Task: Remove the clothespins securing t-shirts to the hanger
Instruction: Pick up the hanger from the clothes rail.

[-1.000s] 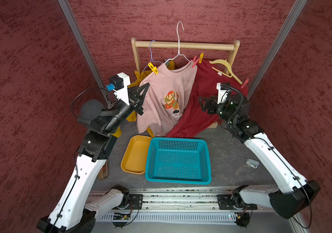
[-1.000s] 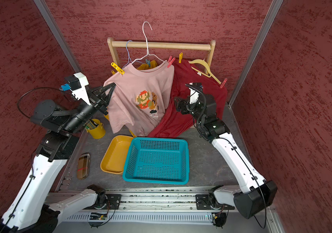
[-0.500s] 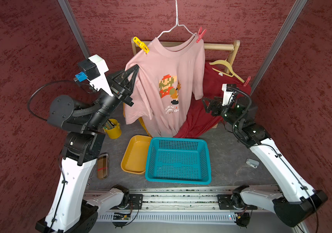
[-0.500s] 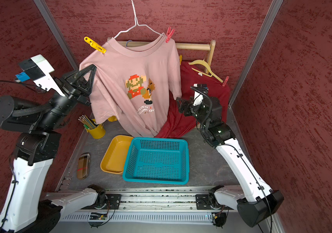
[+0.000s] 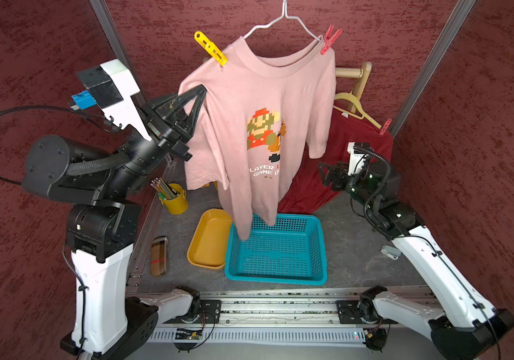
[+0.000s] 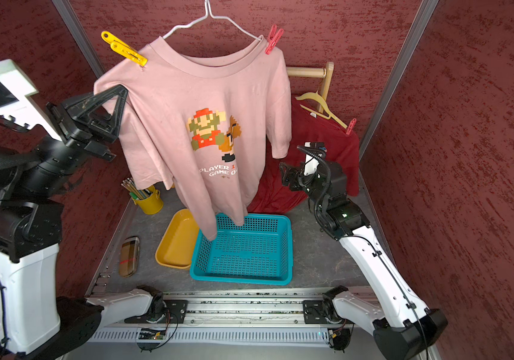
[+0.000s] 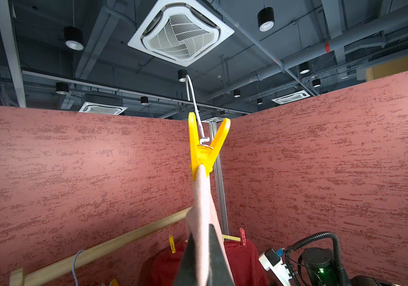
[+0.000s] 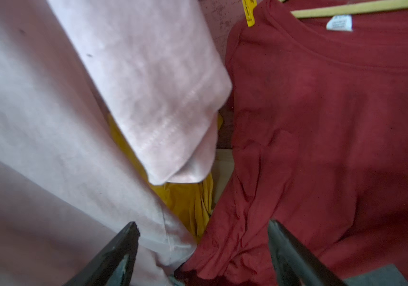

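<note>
Yellow clothespin slants up-left on pink t-shirt; left gripper pinches sleeve (right gripper agape).

Teal basket beside yellow tray, pencil cup nearby

L arm + R arm: white links, black joints | wrist cam: white/black box, blue plug | cable: black, braided

"PLAYER 1 GAME" (pink t-shirt)
</note>
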